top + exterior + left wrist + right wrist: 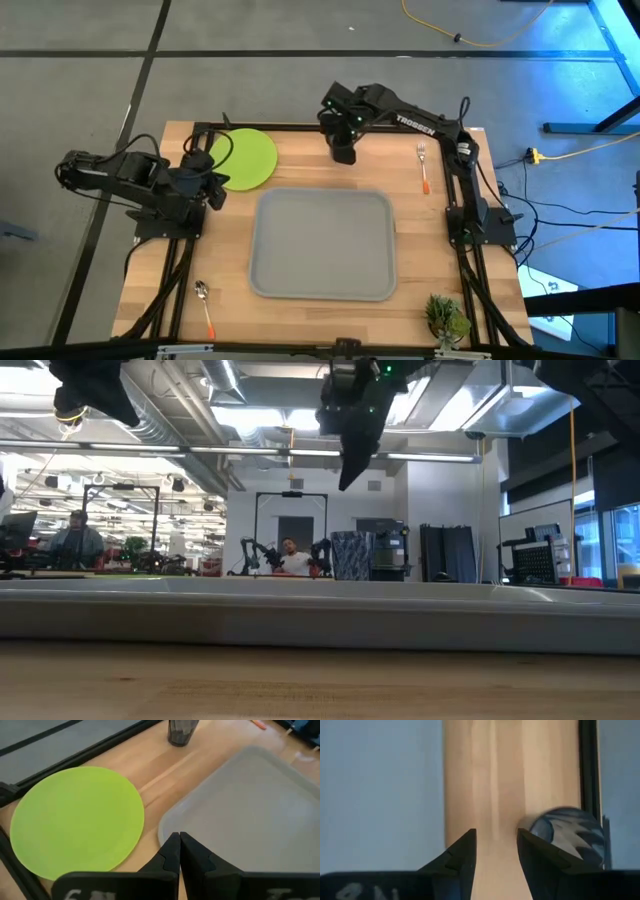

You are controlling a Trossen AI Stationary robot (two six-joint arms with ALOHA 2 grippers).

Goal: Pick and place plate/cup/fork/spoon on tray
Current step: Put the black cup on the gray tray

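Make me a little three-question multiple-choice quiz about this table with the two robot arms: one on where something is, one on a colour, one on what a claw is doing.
1. Where does the spoon lie?
A. on the tray
B. on the bare table near its front left corner
C. on the plate

2. What colour is the plate?
A. lime green
B. red
C. white

3. How are the fingers of the left gripper?
A. spread wide
B. shut, holding nothing
C. shut on the fork

Answers:
1 B: the spoon rests on wood, off the tray.
2 A: both the high and left wrist views show it lime green.
3 B: its fingers meet, with nothing between them.
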